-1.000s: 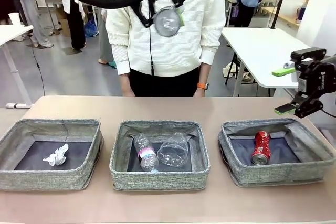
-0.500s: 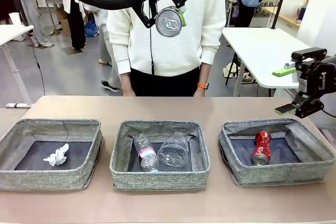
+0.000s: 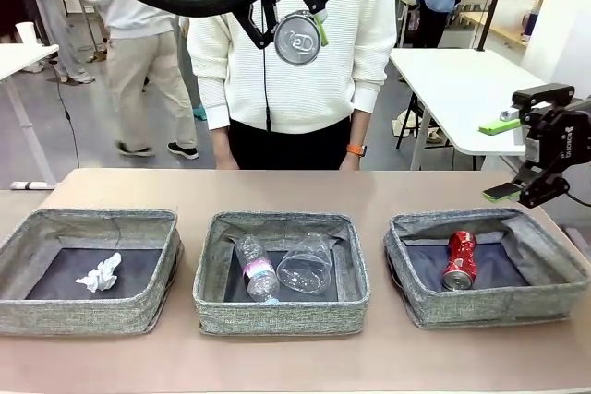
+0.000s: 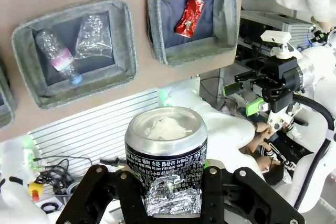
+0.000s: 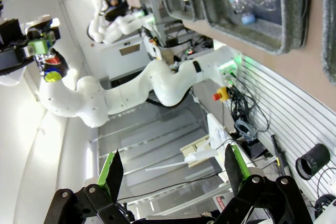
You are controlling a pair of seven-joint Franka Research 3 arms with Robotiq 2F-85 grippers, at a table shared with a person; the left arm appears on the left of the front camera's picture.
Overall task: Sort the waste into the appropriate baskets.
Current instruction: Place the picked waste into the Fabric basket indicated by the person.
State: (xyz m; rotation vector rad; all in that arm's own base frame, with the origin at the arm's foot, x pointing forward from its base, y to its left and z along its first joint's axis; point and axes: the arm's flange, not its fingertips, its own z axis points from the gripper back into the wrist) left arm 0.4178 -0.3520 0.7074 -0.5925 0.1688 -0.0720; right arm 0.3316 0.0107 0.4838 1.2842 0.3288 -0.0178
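left gripper (image 3: 297,34) clamped on black can (image 3: 297,37), high above the middle basket (image 3: 280,318). right gripper (image 3: 528,156) hangs with fingers apart, empty, beside the right basket (image 3: 487,300). can's long axis runs about level, lid toward the camera. best to carry it over the crushed red can (image 3: 459,260), probably lower, then release.
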